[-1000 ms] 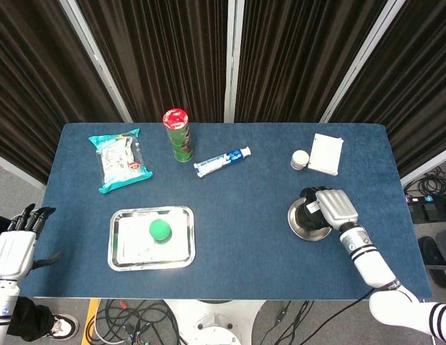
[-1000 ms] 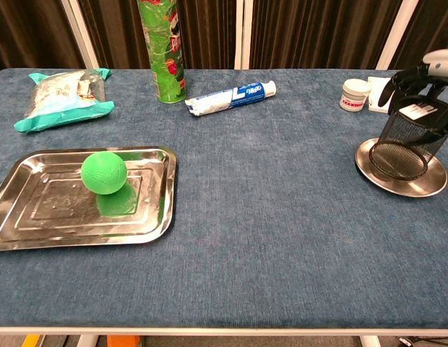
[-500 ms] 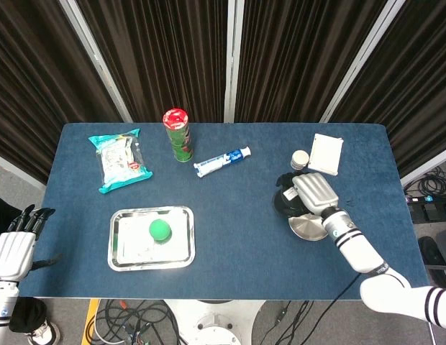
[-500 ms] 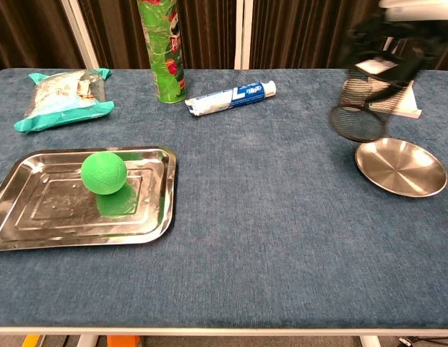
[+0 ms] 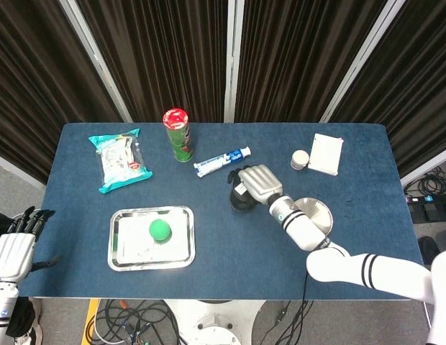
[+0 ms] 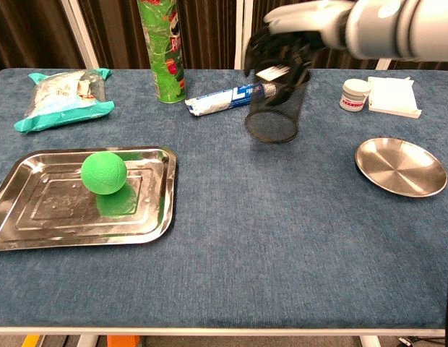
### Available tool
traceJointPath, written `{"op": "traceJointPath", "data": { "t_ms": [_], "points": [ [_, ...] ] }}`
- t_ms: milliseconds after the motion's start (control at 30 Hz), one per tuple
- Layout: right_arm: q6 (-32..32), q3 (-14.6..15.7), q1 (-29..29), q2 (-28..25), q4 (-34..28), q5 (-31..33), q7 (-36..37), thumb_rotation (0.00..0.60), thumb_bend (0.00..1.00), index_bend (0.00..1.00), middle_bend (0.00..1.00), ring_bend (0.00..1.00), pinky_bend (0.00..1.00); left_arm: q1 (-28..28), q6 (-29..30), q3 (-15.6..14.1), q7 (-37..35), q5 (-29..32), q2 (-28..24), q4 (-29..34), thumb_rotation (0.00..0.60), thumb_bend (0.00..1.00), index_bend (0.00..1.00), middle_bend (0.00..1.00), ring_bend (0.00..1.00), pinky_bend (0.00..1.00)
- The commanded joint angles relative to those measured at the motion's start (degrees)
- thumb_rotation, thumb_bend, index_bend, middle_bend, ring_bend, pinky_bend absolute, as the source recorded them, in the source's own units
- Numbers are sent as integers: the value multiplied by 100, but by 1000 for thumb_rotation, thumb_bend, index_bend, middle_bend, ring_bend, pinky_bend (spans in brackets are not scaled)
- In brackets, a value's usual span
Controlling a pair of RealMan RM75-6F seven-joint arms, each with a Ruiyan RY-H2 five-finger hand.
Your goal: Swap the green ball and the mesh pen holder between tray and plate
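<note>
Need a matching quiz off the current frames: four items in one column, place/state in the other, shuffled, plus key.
Things:
1. green ball
2. mesh pen holder
3. plate
4. left hand

Places or states:
A. bare, nothing on it
B. on the tray
C. off the table's left edge, holding nothing
D. gripped by the right hand mid-table, near the toothpaste tube

Pairs: 1-B, 2-D, 3-A, 4-C
</note>
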State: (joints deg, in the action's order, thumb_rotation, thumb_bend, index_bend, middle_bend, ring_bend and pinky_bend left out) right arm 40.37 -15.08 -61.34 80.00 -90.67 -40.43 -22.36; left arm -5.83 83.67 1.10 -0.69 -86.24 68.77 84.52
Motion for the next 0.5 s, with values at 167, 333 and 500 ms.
{"op": "traceJointPath", "data": {
  "t_ms": [167, 333, 500],
  "points": [
    [14, 197, -491, 457, 321, 516, -332, 600, 193, 343, 336, 268, 604, 22, 16, -10, -87, -4, 25, -73, 566, 51, 136, 142, 31, 202],
    [108, 236, -706, 760, 586, 650, -409, 600, 185, 315, 334, 259, 548, 31, 57, 0, -131, -27, 21, -96, 568, 50, 136, 142, 31, 202],
    [53, 257, -803, 879, 703, 676, -359, 600, 164, 242, 309, 207, 474, 53, 72, -2, -160, -12, 13, -115, 564, 50, 136, 142, 31, 202]
  ]
}}
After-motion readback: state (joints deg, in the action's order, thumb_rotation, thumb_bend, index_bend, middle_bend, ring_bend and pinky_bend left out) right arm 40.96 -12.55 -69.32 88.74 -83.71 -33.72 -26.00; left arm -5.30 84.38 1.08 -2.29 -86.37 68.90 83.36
